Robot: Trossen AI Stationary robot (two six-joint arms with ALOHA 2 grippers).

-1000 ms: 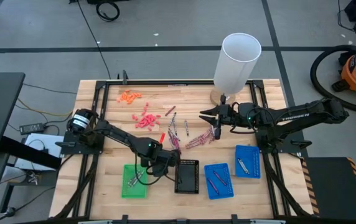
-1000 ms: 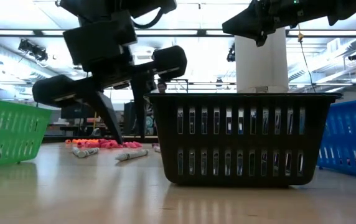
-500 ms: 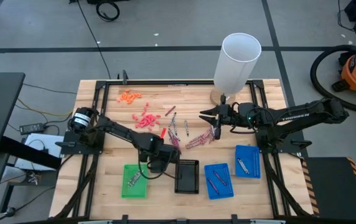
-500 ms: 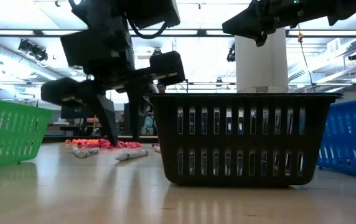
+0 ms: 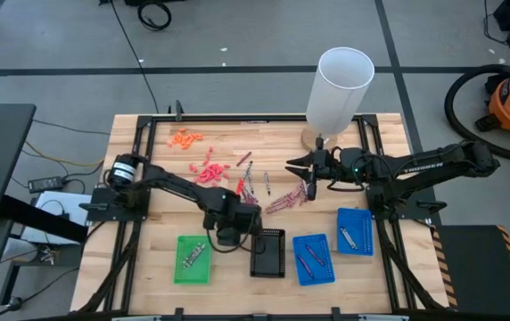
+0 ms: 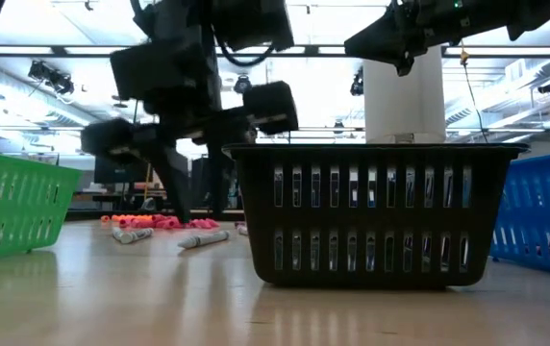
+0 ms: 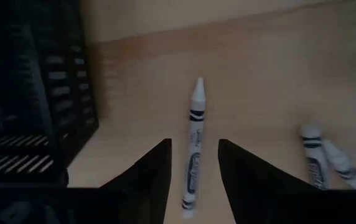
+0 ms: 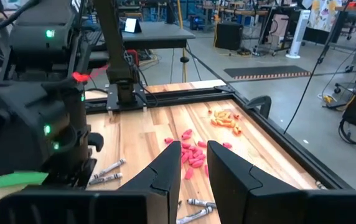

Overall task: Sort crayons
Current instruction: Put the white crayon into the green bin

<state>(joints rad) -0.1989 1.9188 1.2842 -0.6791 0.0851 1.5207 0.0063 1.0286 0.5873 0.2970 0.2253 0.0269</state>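
On the wooden surface (image 5: pixel 157 250), the right arm (image 5: pixel 415 169) waits at 3 o'clock with empty jaws parted, the left gripper (image 5: pixel 235 214) hangs at centre, jaws open astride a grey crayon (image 7: pixel 193 146), and most crayons (image 5: pixel 255 187) lie toward 12.

Two dark jointed arms; white TROSSEN lettering, green indicator lights, black fingers

One camera looks straight down on the whole table (image 5: pixel 161 259), one sits low behind the black basket (image 6: pixel 376 211), and both see that basket
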